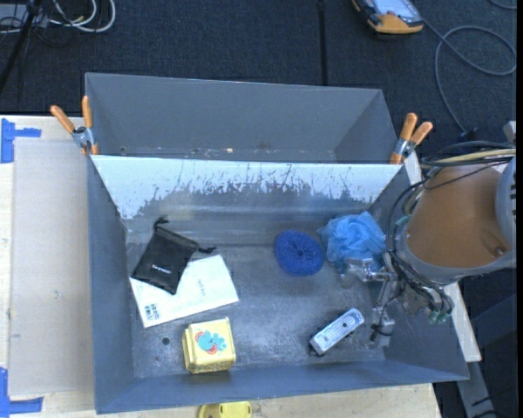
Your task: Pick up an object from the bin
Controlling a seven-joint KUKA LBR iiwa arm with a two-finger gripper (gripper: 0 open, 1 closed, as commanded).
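Observation:
My gripper (pixel 382 313) hangs low at the bin's right side, under the arm's orange cover. Just left of it, near the front right corner, lies a small white and grey oblong device (pixel 336 332), slanted. It is close to the gripper, and I cannot tell whether they touch. Behind the gripper a crumpled light blue cloth or bag (pixel 356 236) rests against the right wall. A round dark blue scrubber (pixel 298 252) sits left of that cloth on the bin floor.
On the left half of the floor lie a black pouch (pixel 164 261) on a white leaflet (pixel 192 290), and a yellow box (pixel 209 346) with a blue picture near the front wall. The arm and its cables cover the bin's right rim.

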